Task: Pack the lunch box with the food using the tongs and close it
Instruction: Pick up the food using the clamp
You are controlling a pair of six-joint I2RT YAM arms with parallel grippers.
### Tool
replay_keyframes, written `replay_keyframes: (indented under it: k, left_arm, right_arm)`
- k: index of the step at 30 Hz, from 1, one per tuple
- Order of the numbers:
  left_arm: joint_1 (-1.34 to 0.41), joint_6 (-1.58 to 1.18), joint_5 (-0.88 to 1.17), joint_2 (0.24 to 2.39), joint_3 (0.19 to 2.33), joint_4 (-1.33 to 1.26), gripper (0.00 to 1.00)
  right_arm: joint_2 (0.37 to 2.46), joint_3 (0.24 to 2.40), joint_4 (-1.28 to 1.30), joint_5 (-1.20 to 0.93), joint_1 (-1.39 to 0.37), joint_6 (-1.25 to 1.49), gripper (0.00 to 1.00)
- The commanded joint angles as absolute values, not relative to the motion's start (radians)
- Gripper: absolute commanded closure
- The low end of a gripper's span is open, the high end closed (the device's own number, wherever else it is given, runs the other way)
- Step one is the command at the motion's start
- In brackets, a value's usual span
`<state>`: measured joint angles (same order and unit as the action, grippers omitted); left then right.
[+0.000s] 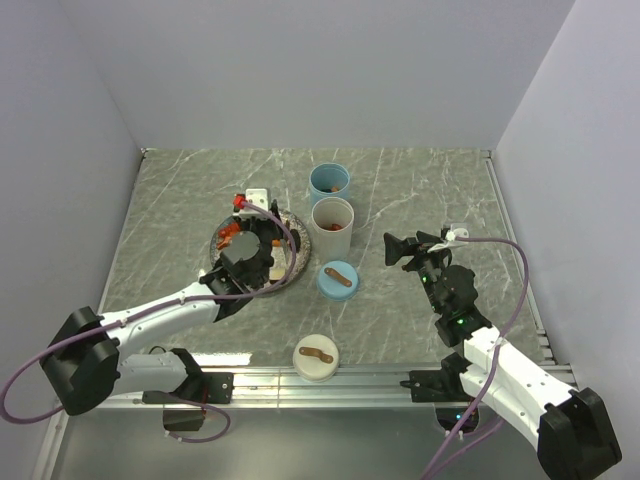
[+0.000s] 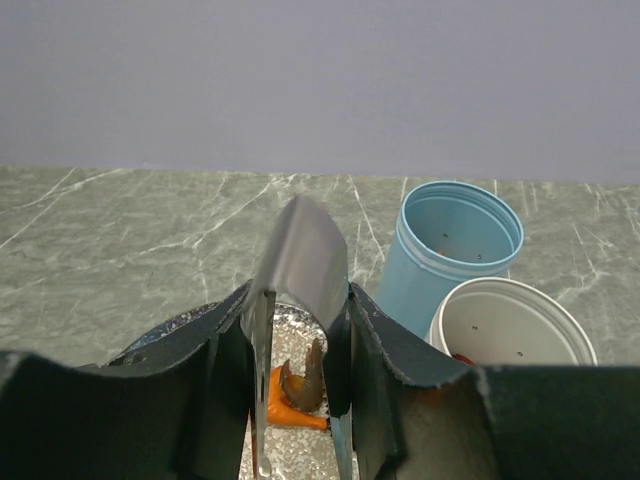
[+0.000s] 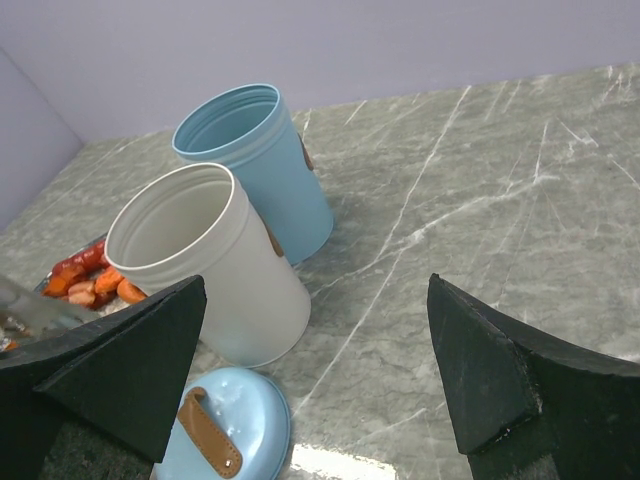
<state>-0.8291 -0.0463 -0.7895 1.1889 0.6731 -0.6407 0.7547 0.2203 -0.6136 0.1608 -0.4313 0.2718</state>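
Note:
My left gripper (image 2: 300,300) (image 1: 250,262) is shut on the tongs (image 2: 300,250), whose two thin grey arms point down at the speckled plate (image 2: 165,335) (image 1: 300,262). Between the tong tips lie a curved brown piece of food (image 2: 303,385) and an orange piece (image 2: 278,412), not pinched. More red and orange food (image 1: 232,232) (image 3: 85,280) sits on the plate's left side. The lunch box is two open tubs, blue (image 1: 329,182) (image 3: 255,160) and white (image 1: 332,226) (image 3: 205,260); something red (image 2: 462,358) shows inside the white one. My right gripper (image 3: 315,283) (image 1: 405,250) hangs open and empty to their right.
A blue lid (image 1: 338,279) (image 3: 225,435) with a brown strap handle lies in front of the white tub. A white lid (image 1: 315,357) with the same handle lies near the table's front rail. Walls close the table at the back and on both sides.

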Motion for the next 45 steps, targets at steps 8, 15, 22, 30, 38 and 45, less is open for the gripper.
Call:
replay_keyframes:
  k: [8, 15, 22, 30, 38, 45]
  left_arm:
    - [-0.836, -0.049, -0.831, 1.196, 0.640, -0.726, 0.56]
    - [-0.838, -0.098, -0.822, 1.203, 0.657, -0.638, 0.56]
    - [-0.838, -0.140, -0.847, 1.223, 0.680, -0.539, 0.56]
    - [-0.839, -0.183, -0.831, 1.235, 0.683, -0.483, 0.56]
    - [-0.848, -0.209, -0.834, 1.215, 0.680, -0.442, 0.75]
    - [-0.853, -0.157, -0.847, 1.194, 0.733, -0.422, 0.80]
  right_arm:
    - [0.739, 0.241, -0.640, 0.152, -0.423, 0.268, 0.02]
    - [0.735, 0.239, -0.640, 0.153, -0.425, 0.268, 0.02]
    - [0.735, 0.239, -0.638, 0.153, -0.425, 0.268, 0.02]
    - [0.738, 0.241, -0.638, 0.156, -0.425, 0.268, 0.02]
    - [0.741, 0.239, -0.640, 0.158, -0.425, 0.270, 0.02]
    - [0.742, 0.239, -0.640, 0.160, -0.425, 0.268, 0.02]
